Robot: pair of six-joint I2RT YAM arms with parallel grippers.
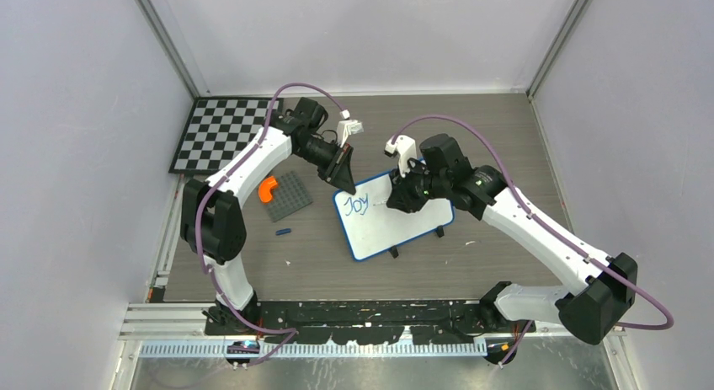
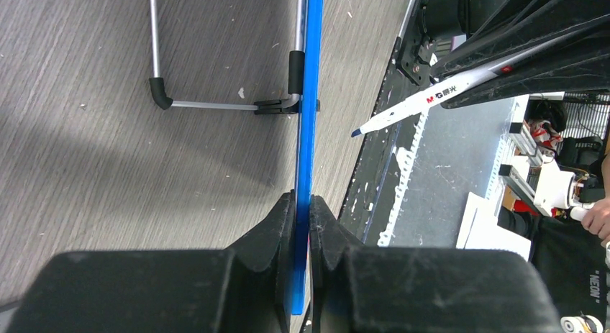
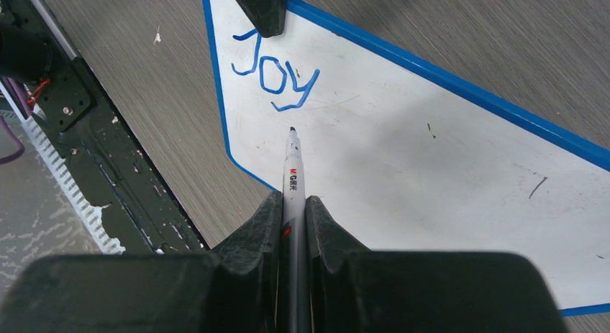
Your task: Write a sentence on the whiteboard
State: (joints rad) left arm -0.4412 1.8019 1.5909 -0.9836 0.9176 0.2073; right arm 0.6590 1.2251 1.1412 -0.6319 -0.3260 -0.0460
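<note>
Right gripper (image 3: 293,203), black fingers closest to lens, is clamped narrow on a white-barrelled marker pen (image 3: 292,171). Pen tip sits near the blue handwritten sentence (image 3: 277,78), which reads only "Joy"; contact w/ surface unclear. Small blue-framed rectangular whiteboard (image 3: 431,153) sits mid grey wood-grain table (image 1: 505,120), btw the two arms. Left gripper (image 2: 303,203) is pinched tight on the board's blue edge, at the corner nearest "Joy".

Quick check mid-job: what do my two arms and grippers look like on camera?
The left arm and right arm have white links with bulky black joints, and a purple cable loops along each. The left gripper and right gripper have matte black, wedge-shaped fingers.
</note>
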